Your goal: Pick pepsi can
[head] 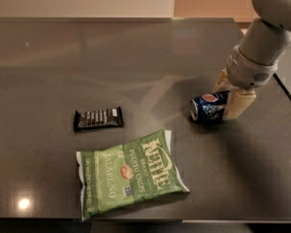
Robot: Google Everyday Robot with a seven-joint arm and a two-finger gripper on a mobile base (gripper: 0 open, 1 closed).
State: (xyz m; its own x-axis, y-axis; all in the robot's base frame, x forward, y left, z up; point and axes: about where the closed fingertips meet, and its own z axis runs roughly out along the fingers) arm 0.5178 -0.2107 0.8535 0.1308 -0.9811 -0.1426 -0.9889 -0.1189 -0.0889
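The pepsi can [207,107] is dark blue with a round red-white-blue logo. It lies on its side on the dark table [136,62], right of centre, silver end pointing left. My gripper [229,95] comes down from the upper right. Its cream fingers stand on either side of the can's right end, one behind it and one in front [238,106], pressed against it. The can still rests on the table.
A green Kettle chip bag [128,176] lies flat near the front edge. A black snack bar [98,118] lies to its upper left. The table's right edge [288,96] runs just beyond the gripper.
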